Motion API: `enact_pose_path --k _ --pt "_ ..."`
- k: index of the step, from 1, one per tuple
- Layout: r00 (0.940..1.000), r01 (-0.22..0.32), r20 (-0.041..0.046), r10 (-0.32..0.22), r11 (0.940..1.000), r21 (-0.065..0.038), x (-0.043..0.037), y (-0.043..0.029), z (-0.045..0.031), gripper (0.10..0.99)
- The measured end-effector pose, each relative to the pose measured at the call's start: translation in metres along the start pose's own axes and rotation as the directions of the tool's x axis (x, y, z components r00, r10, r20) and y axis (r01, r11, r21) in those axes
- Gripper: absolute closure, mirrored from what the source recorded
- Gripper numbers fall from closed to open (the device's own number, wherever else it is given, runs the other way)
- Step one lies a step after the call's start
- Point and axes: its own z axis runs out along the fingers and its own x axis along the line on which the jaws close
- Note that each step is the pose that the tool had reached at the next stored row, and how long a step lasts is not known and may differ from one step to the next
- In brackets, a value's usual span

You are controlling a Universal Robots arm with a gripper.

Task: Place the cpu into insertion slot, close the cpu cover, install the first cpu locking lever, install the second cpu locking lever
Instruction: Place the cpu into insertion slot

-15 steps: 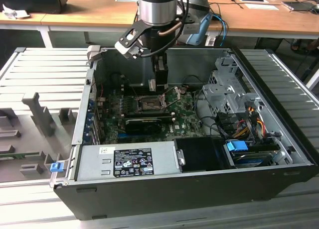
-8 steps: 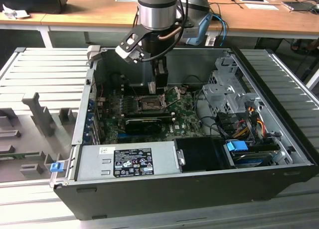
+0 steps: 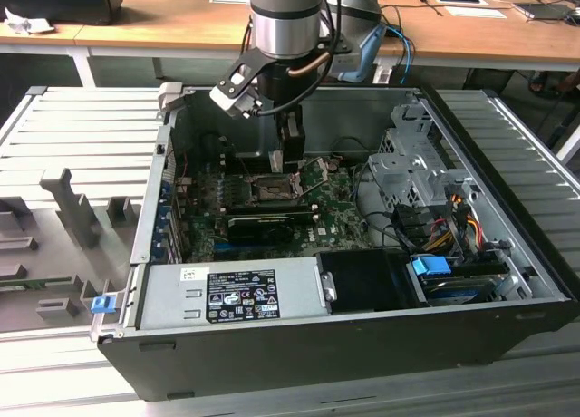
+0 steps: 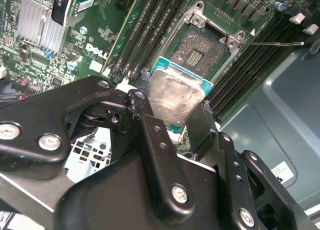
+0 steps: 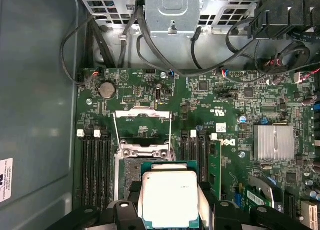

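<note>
The cpu point(image 4: 175, 96), a small square chip with a dull silver top, sits between the black fingers point(image 4: 202, 122) of my gripper point(image 4: 172, 115), which is shut on it. In the first wrist view the cpu point(image 5: 169, 196) hangs in the gripper point(image 5: 169, 202) just above and partly over the insertion slot point(image 5: 131, 166). The slot's dark centre point(image 4: 202, 49) lies bare beyond the chip. The cpu cover point(image 5: 142, 115) stands swung up behind the slot. In the exterior view the gripper point(image 3: 290, 154) hovers low over the insertion slot point(image 3: 272, 189) inside the open computer case.
A long black card point(image 3: 263, 223) lies just in front of the slot, and memory slots point(image 5: 95, 165) flank it. A finned heat sink point(image 5: 273, 142) sits on the board. The power supply point(image 3: 231, 295), drive cage point(image 3: 408, 163) and loose cables point(image 5: 150, 45) crowd the case.
</note>
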Motion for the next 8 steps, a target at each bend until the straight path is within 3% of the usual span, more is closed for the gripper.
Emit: enact_pose_path --k 8 --pt "1.0 0.0 -0.0001 0.0 1.0 0.0 -0.0001 -0.0004 0.0055 0.561"
